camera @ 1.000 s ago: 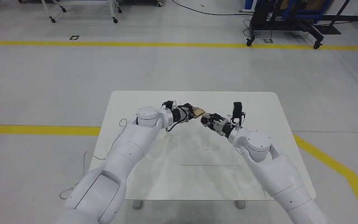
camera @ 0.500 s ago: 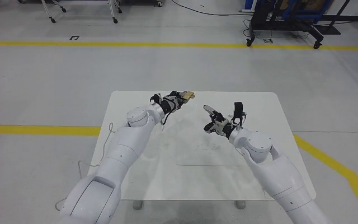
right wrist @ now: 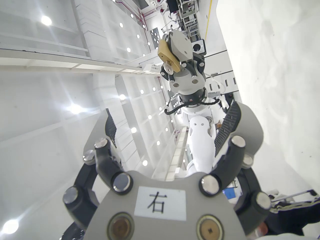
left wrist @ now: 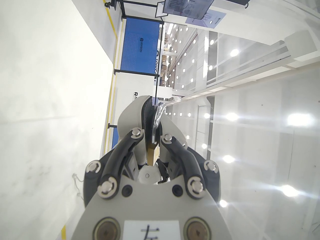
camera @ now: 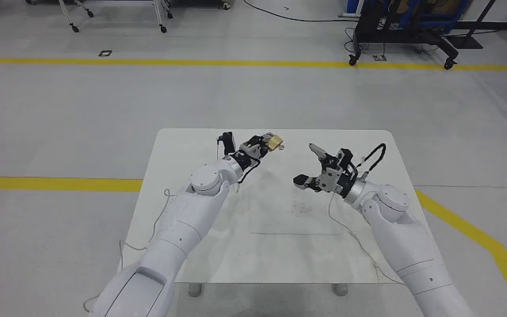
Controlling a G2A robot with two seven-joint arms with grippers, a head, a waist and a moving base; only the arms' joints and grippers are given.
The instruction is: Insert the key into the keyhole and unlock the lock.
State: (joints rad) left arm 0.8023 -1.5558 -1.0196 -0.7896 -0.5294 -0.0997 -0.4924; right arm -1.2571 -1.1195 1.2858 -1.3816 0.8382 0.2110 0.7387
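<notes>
**Left gripper [camera: 268,143] holds lock [camera: 275,143]; right gripper [camera: 309,166] empty**

Clenched on the silver shackle, over the far part of the table [camera: 182,158], left of centre. Long axis lies along the fingers. Narrow face with silver fitting points at the right gripper, which is spread wide, apart from it.

Right gripper [camera: 309,165] spread wide, well apart from lock [camera: 275,143]; open air between them, straight pass. Left gripper [camera: 268,142] fingers [left wrist: 130,118] grip lock's shackle; lock end facing right gripper exposed. Table [camera: 277,253] below both limits descent.
</notes>
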